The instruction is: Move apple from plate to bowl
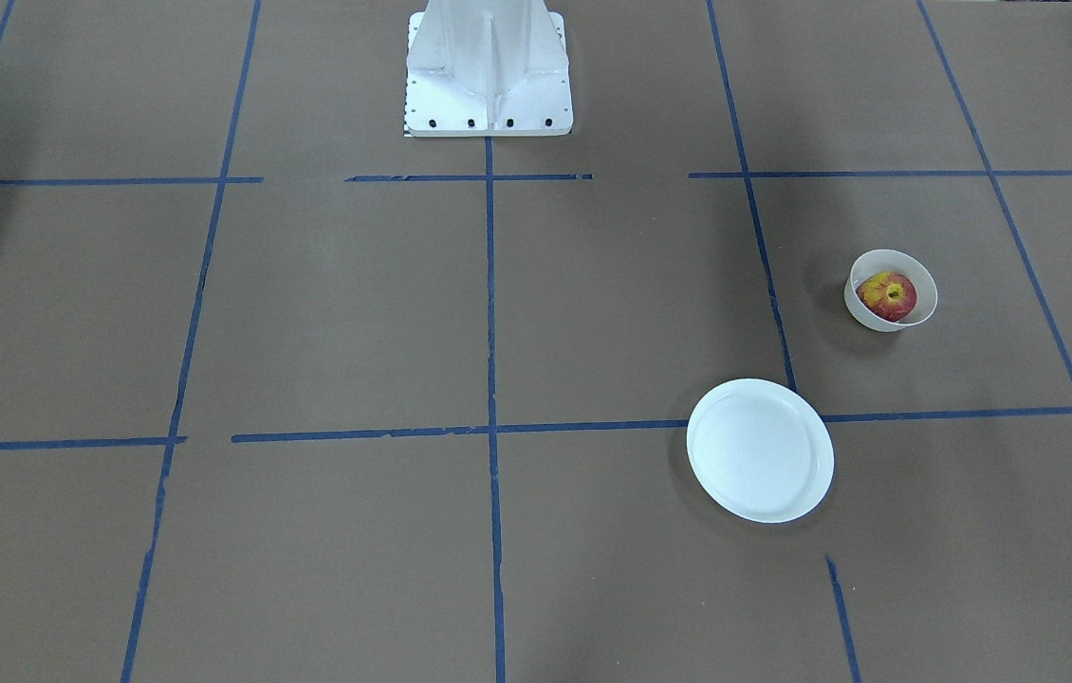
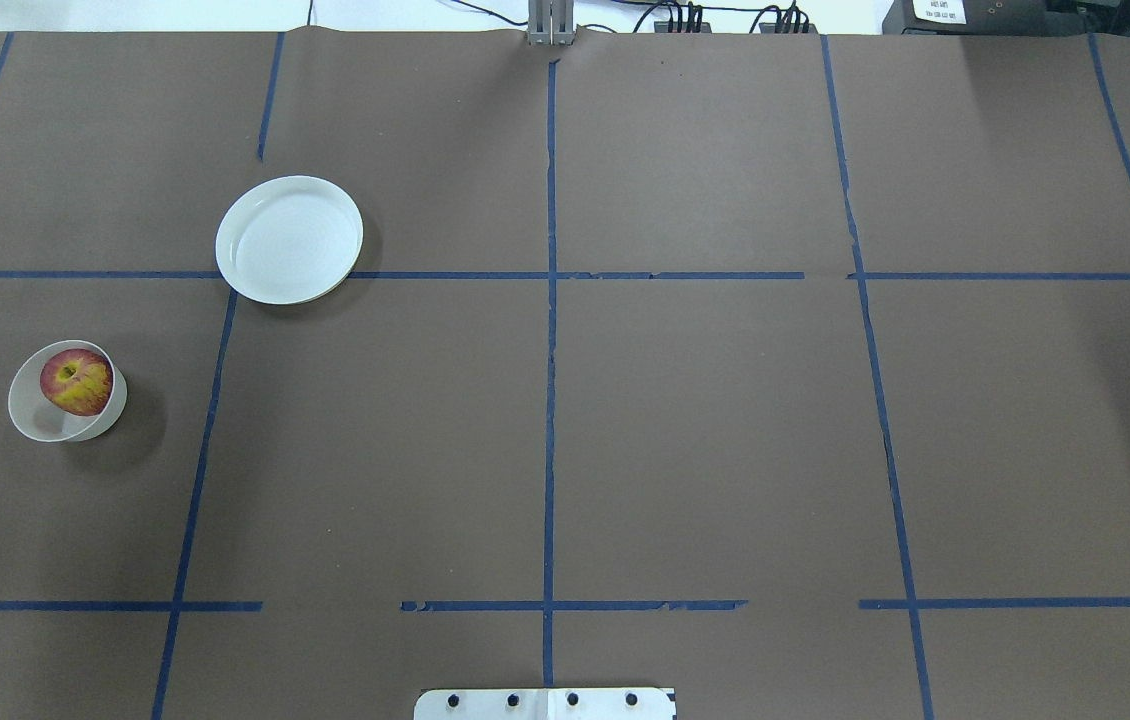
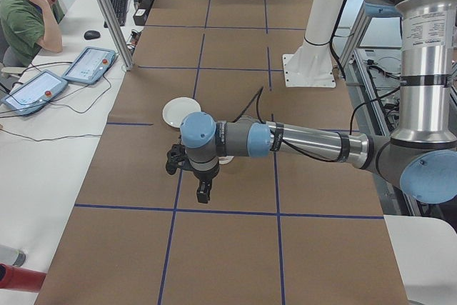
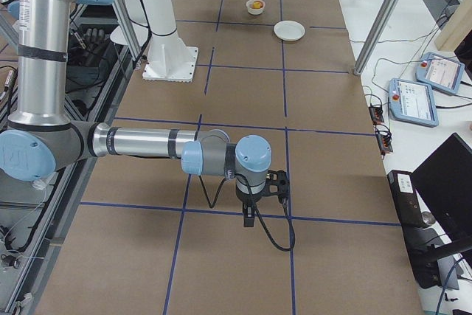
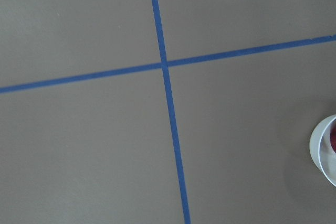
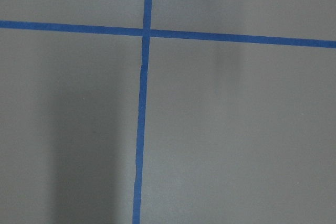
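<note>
The red and yellow apple point(image 1: 887, 296) lies inside the small deep white bowl point(image 1: 863, 313), stem dimple up. It shows in the overhead view too, apple point(image 2: 76, 381) in bowl point(image 2: 40, 420). The flat white plate point(image 1: 760, 450) is empty, a short way from the bowl; it also shows overhead point(image 2: 289, 239). The left wrist view catches only the bowl's edge and a bit of the apple. My left gripper point(image 3: 203, 192) hangs above the table near the bowl; I cannot tell if it is open or shut. My right gripper point(image 4: 248, 215) hangs far from both dishes; I cannot tell its state either.
Blue tape lines point(image 2: 550, 350) grid the brown table. The white robot pedestal point(image 1: 489, 66) stands at the table's edge. An operator point(image 3: 28, 5) sits by teach pendants point(image 3: 89, 64) on a side desk. A metal post point(image 3: 107, 12) rises beside the table.
</note>
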Robot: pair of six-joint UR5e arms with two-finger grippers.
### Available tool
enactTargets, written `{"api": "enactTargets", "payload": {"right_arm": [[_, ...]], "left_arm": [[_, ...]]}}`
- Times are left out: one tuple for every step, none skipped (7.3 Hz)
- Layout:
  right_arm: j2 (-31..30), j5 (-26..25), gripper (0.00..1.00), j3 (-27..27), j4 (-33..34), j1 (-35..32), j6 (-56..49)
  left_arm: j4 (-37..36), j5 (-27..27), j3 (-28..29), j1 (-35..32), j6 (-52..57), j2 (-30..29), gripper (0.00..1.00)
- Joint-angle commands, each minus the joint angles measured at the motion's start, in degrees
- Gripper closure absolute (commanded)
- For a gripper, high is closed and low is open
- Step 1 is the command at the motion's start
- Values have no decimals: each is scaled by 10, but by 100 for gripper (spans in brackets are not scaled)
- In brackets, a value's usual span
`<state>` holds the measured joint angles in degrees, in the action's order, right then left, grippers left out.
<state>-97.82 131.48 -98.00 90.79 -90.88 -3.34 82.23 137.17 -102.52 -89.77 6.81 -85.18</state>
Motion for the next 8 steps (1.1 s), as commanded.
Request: {"api": "enactTargets", "payload": {"right_arm": [[0, 0, 0, 0, 0, 0, -1], [0, 0, 0, 0, 0, 0, 0], [0, 0, 0, 0, 0, 0, 0], [0, 0, 0, 0, 0, 0, 0], [0, 0, 0, 0, 0, 0, 0], [0, 0, 0, 0, 0, 0, 0], [0, 0, 0, 0, 0, 0, 0], [0, 0, 0, 0, 0, 0, 0]], "left_arm": [[-1, 3, -5, -3, 0, 6, 0], [0, 1, -4, -14, 0, 4, 0], [5, 1, -4, -28, 0, -2, 0], [22, 2, 0, -36, 0, -2, 0], [25, 1, 2, -37, 0, -3, 0], [25, 0, 2, -37, 0, -3, 0], [25, 0, 1, -37, 0, -2, 0], [25, 0, -4, -37, 0, 1, 0]]}}
